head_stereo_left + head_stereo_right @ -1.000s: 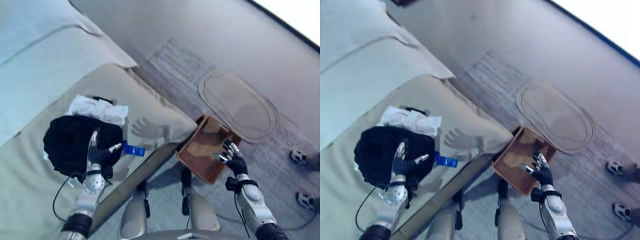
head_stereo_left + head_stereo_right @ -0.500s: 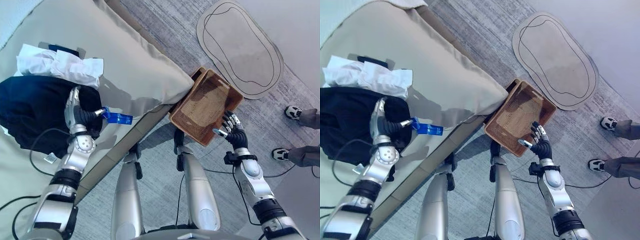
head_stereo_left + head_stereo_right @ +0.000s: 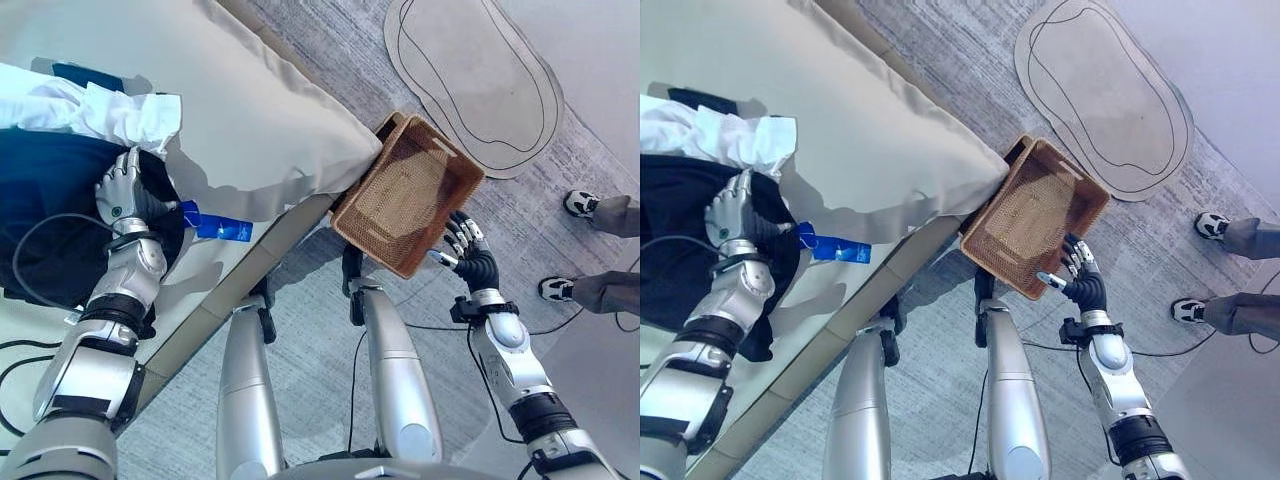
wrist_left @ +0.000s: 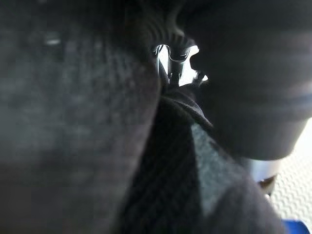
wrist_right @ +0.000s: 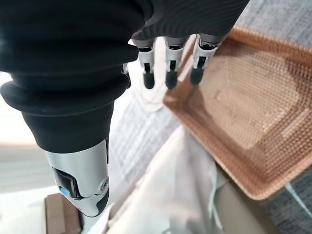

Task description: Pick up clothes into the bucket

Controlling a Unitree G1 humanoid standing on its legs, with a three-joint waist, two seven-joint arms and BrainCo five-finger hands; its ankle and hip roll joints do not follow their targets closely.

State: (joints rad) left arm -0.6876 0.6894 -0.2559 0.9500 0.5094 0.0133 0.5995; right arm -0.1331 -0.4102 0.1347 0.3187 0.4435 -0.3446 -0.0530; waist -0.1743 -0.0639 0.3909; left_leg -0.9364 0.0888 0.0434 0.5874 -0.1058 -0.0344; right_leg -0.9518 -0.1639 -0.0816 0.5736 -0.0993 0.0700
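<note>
Currently I am grasping: my left hand is curling into the black garment on the sofa. My right hand, fingers relaxed, is waiting beside the basket. Next I need a firm hold, then a lift towards the basket.

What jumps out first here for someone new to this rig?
The dark garment heaped on the pale couch, with the left hand pressed into it and a white garment lying just beyond. Next, the woven brown basket on the grey floor against the couch's corner, empty, with the right hand at its near rim, fingers relaxed. A person's shoes stand at the far right.
</note>
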